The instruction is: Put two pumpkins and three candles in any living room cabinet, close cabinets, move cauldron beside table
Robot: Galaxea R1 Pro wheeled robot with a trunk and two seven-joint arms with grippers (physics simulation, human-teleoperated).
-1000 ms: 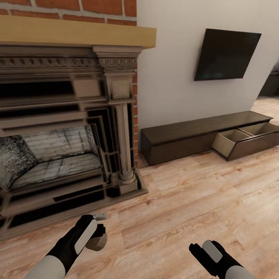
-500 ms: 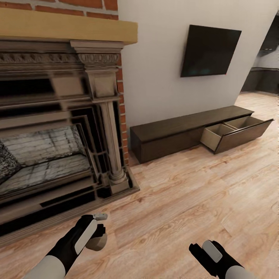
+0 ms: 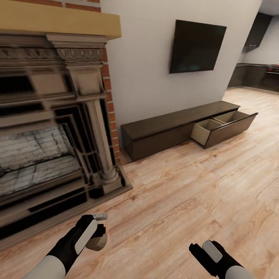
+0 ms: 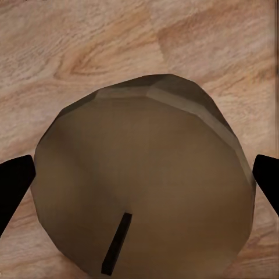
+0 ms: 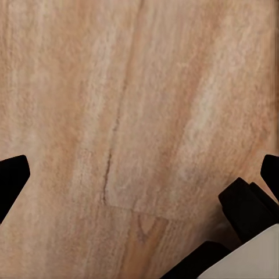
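My left gripper [image 3: 93, 235] hangs low over the plank floor in front of the fireplace, shut on a brown candle [image 3: 99, 242]. In the left wrist view the brown candle [image 4: 145, 180], with its dark wick, sits between the two black fingertips [image 4: 14, 186]. The right gripper [image 3: 205, 250] stands open over bare floor with nothing between its fingers [image 5: 11, 180]. The long dark brown cabinet [image 3: 162, 130] runs along the pale wall under the TV, and its right-hand drawer [image 3: 223, 126] is pulled out, showing tan insides. Pumpkins and cauldron are out of view.
A red brick fireplace [image 3: 50, 128] with a stone column and raised hearth edge fills the left side. A black TV [image 3: 197, 46] hangs on the wall. Light wood floor [image 3: 193, 193] stretches between me and the cabinet. A dark kitchen area [image 3: 255, 73] opens at the far right.
The whole view has swung right, so fireplace, TV and cabinet sit further left in the picture and the kitchen opening appears. Both arms hold the same pose, candle still gripped.
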